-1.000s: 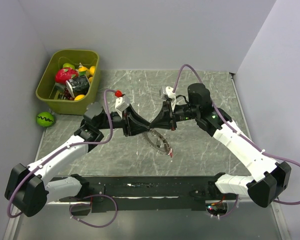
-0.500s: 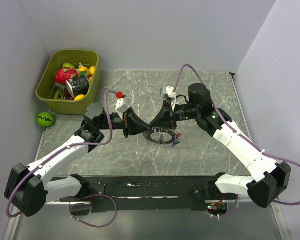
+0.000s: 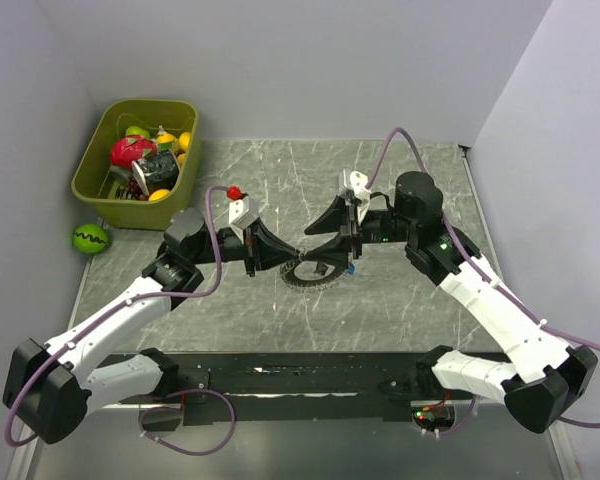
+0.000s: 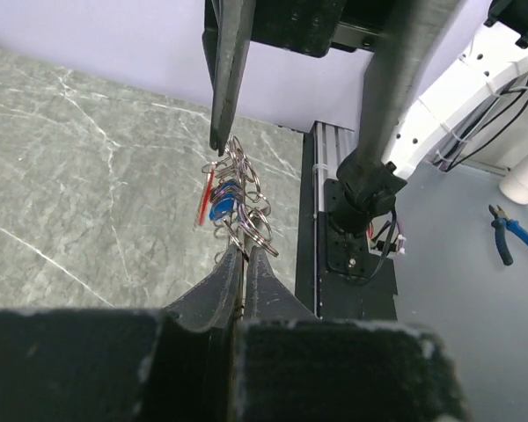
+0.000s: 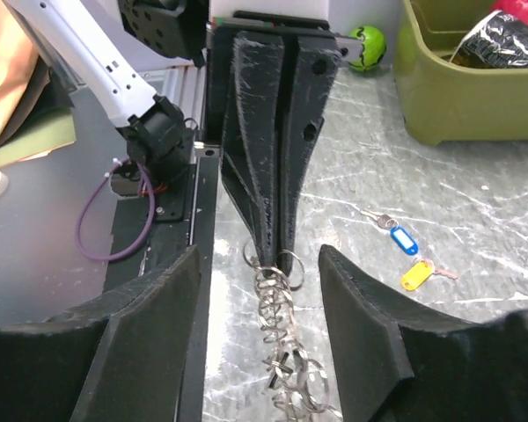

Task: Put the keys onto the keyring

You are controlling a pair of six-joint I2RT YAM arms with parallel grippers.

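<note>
The keyring (image 4: 238, 195), a chain of linked silver rings with a blue tag (image 4: 220, 209) and a red one on it, hangs from my left gripper (image 4: 240, 257), which is shut on its near end. From above the keyring (image 3: 316, 273) shows as a loop just right of the left gripper (image 3: 287, 260). My right gripper (image 5: 260, 303) is open, one finger on each side of the dangling keyring (image 5: 282, 347) and clear of it; from above the right gripper (image 3: 316, 243) sits over the loop. Two loose keys lie on the table, one with a blue tag (image 5: 404, 239), one with a yellow tag (image 5: 415, 274).
An olive bin (image 3: 138, 148) full of toys stands at the far left corner. A green ball (image 3: 90, 238) lies beside it, off the marble mat (image 3: 400, 300). A black rail (image 3: 310, 375) runs along the near edge between the arm bases.
My right gripper has opened and let go of the keyring. The left gripper has shut on the keyring, which has swung from hanging below both grippers to the left one alone.
</note>
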